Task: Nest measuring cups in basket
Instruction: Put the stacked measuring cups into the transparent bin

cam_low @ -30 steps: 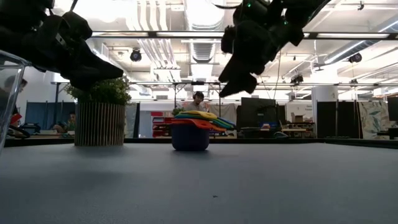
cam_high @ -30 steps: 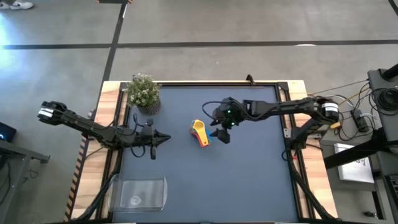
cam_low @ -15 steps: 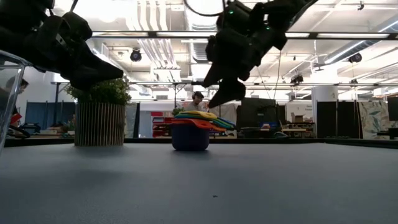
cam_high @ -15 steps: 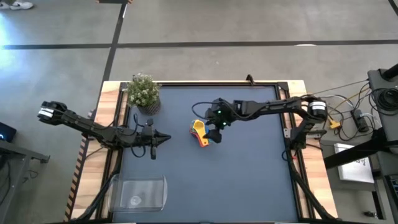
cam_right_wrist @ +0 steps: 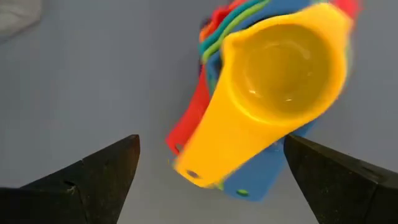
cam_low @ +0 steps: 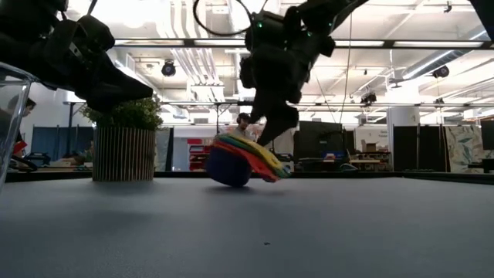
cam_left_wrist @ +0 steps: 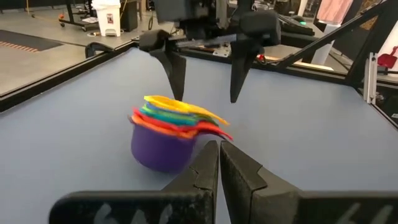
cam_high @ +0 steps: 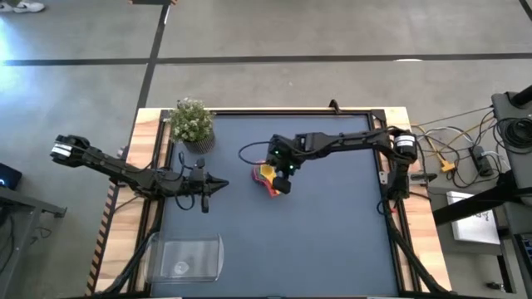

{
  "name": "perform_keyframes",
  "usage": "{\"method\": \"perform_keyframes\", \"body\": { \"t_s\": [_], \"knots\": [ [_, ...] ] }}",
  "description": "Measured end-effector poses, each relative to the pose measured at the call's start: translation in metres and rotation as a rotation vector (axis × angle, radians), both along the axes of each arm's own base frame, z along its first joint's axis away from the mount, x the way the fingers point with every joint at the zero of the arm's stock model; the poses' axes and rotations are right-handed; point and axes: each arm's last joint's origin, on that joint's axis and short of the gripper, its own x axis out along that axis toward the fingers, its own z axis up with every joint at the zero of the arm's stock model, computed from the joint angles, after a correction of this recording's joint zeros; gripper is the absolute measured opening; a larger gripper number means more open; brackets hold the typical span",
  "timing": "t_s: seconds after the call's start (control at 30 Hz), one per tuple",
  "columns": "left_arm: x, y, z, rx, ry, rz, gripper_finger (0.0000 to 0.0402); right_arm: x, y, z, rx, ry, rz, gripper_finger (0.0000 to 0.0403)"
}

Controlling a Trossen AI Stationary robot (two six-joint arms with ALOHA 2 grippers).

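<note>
Reaching over the nested measuring cups [cam_high: 268, 176] at mid-table, the right gripper [cam_high: 281, 172] spreads its fingers wide to grasp the tilted stack, bound for the basket [cam_high: 184, 256]; the left gripper [cam_high: 218, 183] waits clenched.

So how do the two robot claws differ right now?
The right gripper has its fingers spread wide, while the left gripper is pinched shut. The right gripper hangs right over the stacked measuring cups, which sit tilted; the left gripper waits off to the side, holding nothing. Both are dark and two-fingered.
</note>
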Motion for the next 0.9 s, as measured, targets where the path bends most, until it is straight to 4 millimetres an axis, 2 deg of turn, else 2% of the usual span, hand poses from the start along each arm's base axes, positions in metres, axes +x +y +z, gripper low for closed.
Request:
{"method": "perform_keyframes", "body": {
  "t_s": [0.3, 0.43, 0.57, 0.73, 0.9],
  "knots": [
    [0.000, 0.000, 0.000, 0.000, 0.000, 0.000, 0.0000, 0.008, -0.003, 0.034, -0.015, -0.062, 0.002, 0.0386],
    [0.000, 0.000, 0.000, -0.001, 0.000, 0.000, 0.0000, 0.008, -0.003, 0.042, -0.044, -0.067, 0.045, 0.0386],
    [0.000, 0.000, 0.000, -0.007, -0.001, 0.001, 0.0000, 0.007, -0.004, 0.041, -0.091, -0.054, 0.069, 0.0386],
    [0.000, 0.000, 0.000, -0.008, -0.002, 0.002, 0.0000, 0.005, -0.009, 0.034, -0.251, 0.029, -0.011, 0.0386],
    [0.000, 0.000, 0.000, -0.015, -0.003, 0.003, 0.0000, 0.008, -0.010, 0.022, -0.242, 0.074, -0.033, 0.0386]
  ]
}}
